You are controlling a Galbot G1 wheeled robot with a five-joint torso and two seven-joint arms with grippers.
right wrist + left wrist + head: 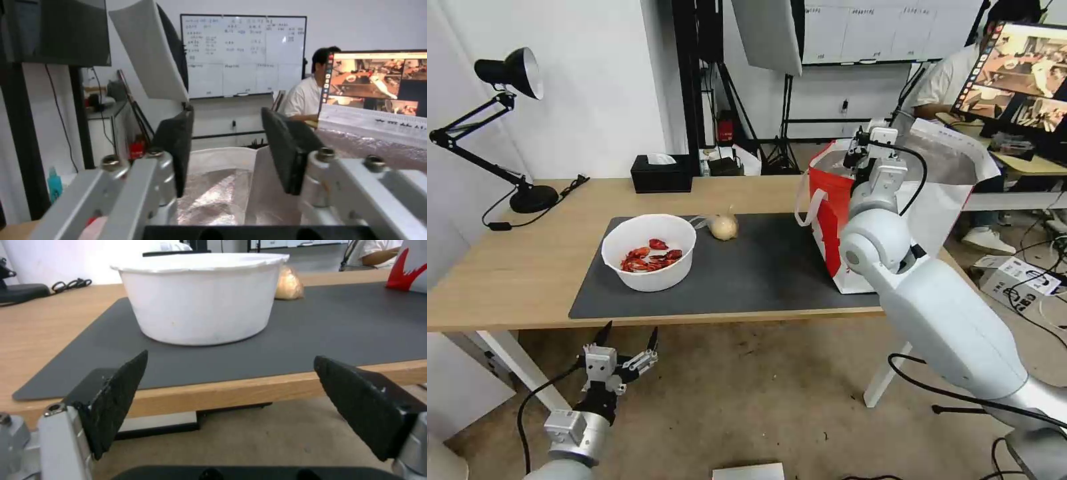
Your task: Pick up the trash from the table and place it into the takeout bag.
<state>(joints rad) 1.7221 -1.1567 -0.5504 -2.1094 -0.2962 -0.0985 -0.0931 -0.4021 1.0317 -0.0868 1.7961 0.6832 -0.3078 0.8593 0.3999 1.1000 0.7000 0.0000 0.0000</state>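
A white round bowl (648,252) holding red crayfish shells sits on the left half of the dark grey mat (760,273) on the table (527,267). Just to the right of it lies the small beige knotted lump (724,227). The white-and-red takeout bag (830,220) stands open at the mat's right end. My right gripper (857,152) hovers over the bag's mouth, open and empty (227,115), with the foil lining (213,193) below it. My left gripper (627,337) is open in front of the table's front edge, facing the bowl (200,300) through its spread fingers (120,390).
A black desk lamp (514,73) stands at the table's back left, its cable trailing on the wood. A black tissue box (660,173) sits at the back edge. A monitor (1020,73) and a seated person are behind the bag. Cables lie on the floor at right.
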